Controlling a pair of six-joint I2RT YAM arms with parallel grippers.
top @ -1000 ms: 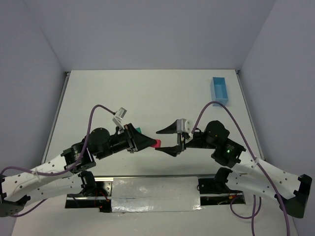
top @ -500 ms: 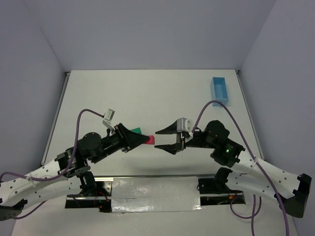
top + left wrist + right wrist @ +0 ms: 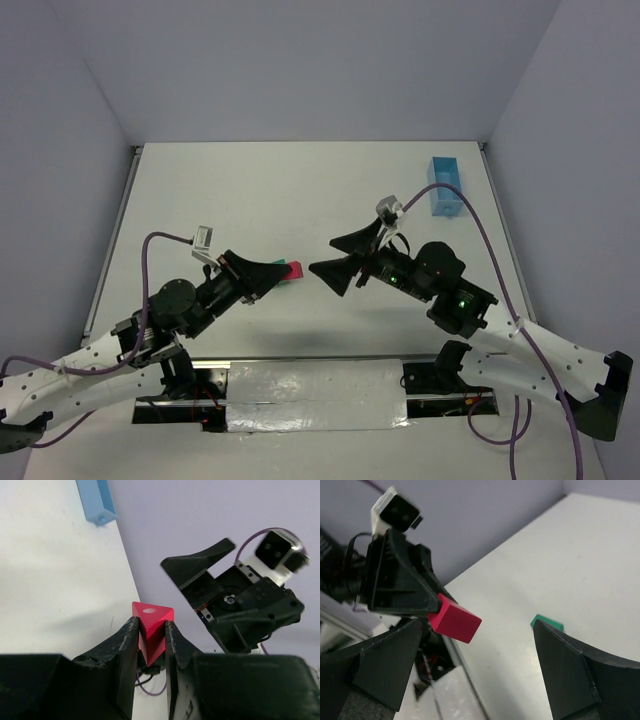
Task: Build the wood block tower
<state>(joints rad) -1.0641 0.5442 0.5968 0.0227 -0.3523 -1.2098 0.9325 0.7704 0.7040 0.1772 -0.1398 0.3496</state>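
My left gripper (image 3: 287, 271) is shut on the red triangular block (image 3: 295, 269), held up off the table. In the left wrist view the red block (image 3: 155, 621) sits wedged point-down between the two black fingers, its flat end sticking out. My right gripper (image 3: 322, 256) faces it from the right, open wide and holding nothing. In the right wrist view the red block (image 3: 454, 621) hangs in front of the spread jaws, nearer the left finger. A green block (image 3: 547, 622) lies on the white table beyond, partly hidden by the right finger (image 3: 580, 675).
A light blue plastic box (image 3: 445, 186) stands at the table's back right, also seen in the left wrist view as the blue box (image 3: 97, 502). A metal strip and foil-covered plate (image 3: 315, 395) run along the near edge between the arm bases.
The left gripper has pulled back to the left with the red block. The right gripper has opened wider, lifted and turned.
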